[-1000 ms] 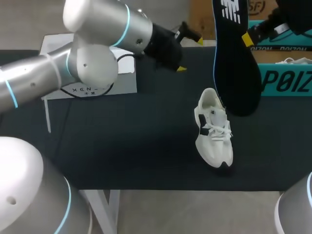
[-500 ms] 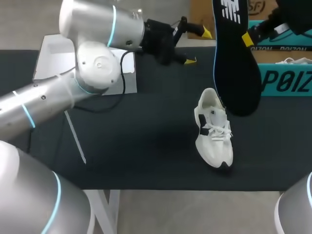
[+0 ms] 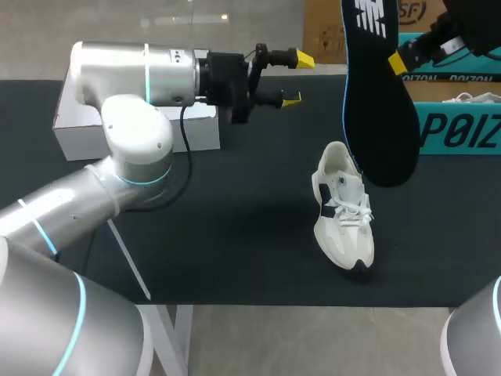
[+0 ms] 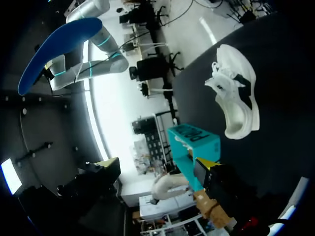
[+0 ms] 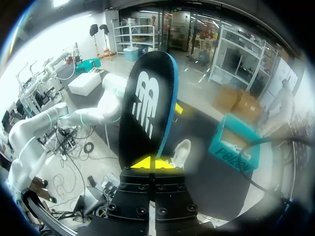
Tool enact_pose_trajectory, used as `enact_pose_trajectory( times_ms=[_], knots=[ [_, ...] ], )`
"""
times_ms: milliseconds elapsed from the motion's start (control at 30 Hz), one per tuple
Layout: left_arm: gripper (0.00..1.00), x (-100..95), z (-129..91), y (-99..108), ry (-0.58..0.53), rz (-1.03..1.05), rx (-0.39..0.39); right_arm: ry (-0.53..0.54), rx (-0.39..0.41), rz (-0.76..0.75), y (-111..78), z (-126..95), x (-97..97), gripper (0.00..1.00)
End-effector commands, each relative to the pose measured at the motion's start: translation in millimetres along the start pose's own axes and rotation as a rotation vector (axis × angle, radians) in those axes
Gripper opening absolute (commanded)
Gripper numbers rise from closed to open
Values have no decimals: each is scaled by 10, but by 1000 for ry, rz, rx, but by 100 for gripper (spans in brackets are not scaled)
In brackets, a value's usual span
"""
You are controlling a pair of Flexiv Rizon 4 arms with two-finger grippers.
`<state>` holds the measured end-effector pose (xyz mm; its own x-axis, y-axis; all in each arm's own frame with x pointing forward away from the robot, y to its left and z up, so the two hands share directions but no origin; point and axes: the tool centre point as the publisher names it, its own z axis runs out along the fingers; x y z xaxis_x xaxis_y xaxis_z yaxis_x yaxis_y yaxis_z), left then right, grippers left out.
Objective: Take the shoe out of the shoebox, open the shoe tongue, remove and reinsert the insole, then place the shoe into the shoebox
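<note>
Dark table mat (image 3: 196,235) filled most of my feed. Left arm (image 3: 117,149) came in across the back, in front of a white box (image 3: 74,129). The left gripper (image 3: 297,79) had its jaws spread with nothing in them, my guess being it was free to steady the shoe later. Teal shoebox (image 3: 458,129) sat at the far right with something white poking over the rim, couldn't tell what. Insole (image 3: 380,110) hung upright, right gripper (image 5: 147,162) clamped on it, held high above the shoe (image 3: 343,207). Shoe lay on the mat outside the shoebox, opening toward the insole, so it looked lined up for reinserting.
</note>
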<state>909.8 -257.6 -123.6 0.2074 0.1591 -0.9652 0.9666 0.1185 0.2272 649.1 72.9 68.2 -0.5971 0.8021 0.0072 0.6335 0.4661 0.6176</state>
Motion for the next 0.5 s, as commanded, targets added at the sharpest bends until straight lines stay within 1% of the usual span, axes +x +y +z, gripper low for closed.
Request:
enact_pose_trajectory(
  times_ms=[33, 233, 333, 500],
  knots=[
    [100, -25, -132, -150, -144, -16, -50, 1, 5, 1, 21, 3, -1, 0],
    [100, -77, -209, -193, -185, -53, -26, 1, 5, 1, 21, 3, -1, 0],
    [100, -133, -196, -200, -219, -62, 7, 1, 5, 1, 21, 3, -1, 0],
    [100, -194, -116, -193, -247, -55, 66, 1, 5, 1, 21, 3, -1, 0]
  ],
)
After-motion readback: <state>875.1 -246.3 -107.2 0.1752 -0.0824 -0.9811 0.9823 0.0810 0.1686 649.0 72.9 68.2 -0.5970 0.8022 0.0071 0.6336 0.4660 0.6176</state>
